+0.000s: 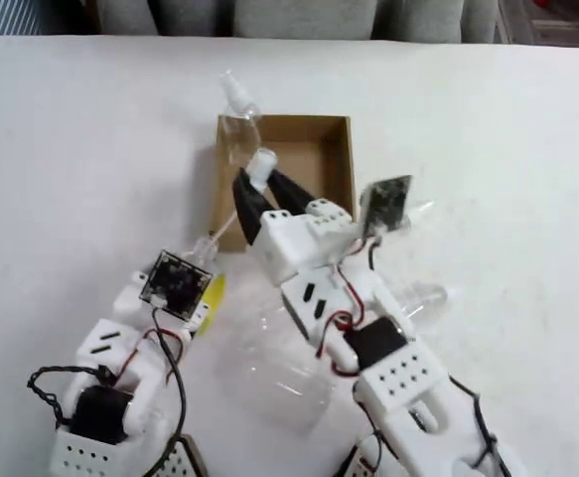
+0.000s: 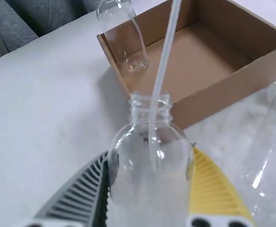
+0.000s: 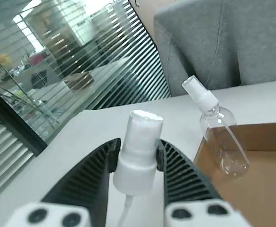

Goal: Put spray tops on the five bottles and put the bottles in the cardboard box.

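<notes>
My left gripper (image 2: 149,187) is shut on a clear open-necked bottle (image 2: 149,161), held upright between its grey and yellow fingers just in front of the cardboard box (image 2: 199,56). My right gripper (image 3: 137,146) is shut on a white spray top (image 3: 138,151) over the box's near left part (image 1: 309,164). The top's thin tube (image 2: 162,71) slants down into the held bottle's neck. A finished bottle (image 1: 237,119) with its spray top on leans on the box's far left corner (image 3: 218,127).
Loose clear bottles lie on the white table beside the right arm (image 1: 420,296) (image 1: 416,211), and another lies between the two arms (image 1: 289,373). A grey chair back (image 3: 223,42) stands behind the table's far edge.
</notes>
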Available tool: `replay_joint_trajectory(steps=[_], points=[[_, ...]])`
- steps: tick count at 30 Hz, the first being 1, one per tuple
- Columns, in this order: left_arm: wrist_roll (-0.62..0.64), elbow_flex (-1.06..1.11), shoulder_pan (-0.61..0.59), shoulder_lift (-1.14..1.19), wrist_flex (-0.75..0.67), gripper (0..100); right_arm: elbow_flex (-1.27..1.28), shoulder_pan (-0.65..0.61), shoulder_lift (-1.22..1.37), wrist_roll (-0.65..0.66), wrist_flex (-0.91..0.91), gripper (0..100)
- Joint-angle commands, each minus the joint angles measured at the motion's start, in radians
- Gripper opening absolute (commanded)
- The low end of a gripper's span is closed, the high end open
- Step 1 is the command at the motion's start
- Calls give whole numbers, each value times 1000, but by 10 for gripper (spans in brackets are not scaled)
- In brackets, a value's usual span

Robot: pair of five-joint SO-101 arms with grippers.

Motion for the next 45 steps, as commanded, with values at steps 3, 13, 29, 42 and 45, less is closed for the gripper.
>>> replay_joint_trajectory(steps=[3,13,29,42,45], points=[[6,-12,-13,-13,-31,37,-12,-19,127,3,-96,18],[5,-12,-13,-13,-31,38,-11,-111,127,5,-33,80],[12,20,-53,-13,-97,37,-14,-127,-229,95,285,180],[69,-9,-59,-13,-198,35,8,90,-191,86,335,14],[207,-69,-94,-10,-235,35,28,82,-140,84,328,19]])
